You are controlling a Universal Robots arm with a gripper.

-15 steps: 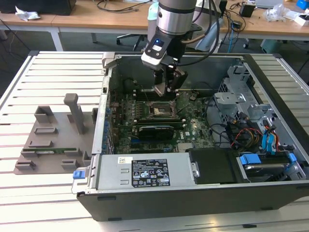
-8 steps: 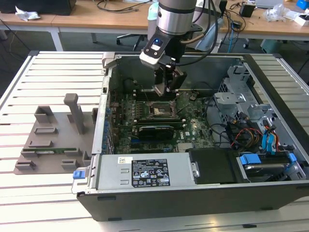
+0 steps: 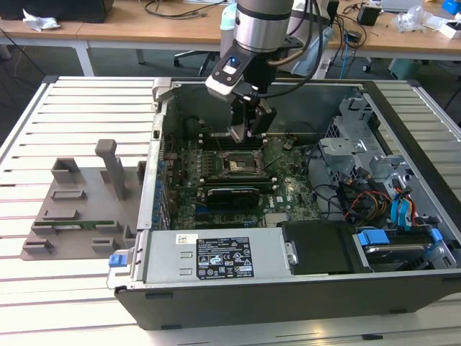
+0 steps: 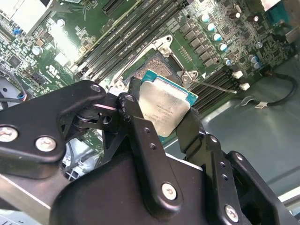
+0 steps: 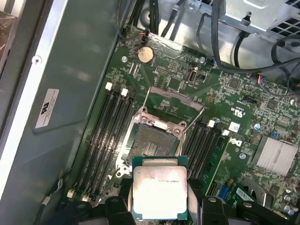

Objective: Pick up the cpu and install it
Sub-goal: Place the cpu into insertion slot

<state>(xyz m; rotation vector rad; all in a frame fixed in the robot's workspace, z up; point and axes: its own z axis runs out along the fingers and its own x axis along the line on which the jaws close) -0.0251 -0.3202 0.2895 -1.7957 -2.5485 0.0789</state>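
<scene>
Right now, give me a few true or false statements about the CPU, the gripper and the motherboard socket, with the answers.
1. The gripper is shut on the cpu. True.
2. The cpu is seated in the motherboard socket. False: the gripper holds it clear of the socket.
3. The socket is empty, with its cover frame swung open. True.
4. The memory stick lies inside the computer case. False: it rests on the grey fixture outside the case, at the exterior view's left.
</scene>
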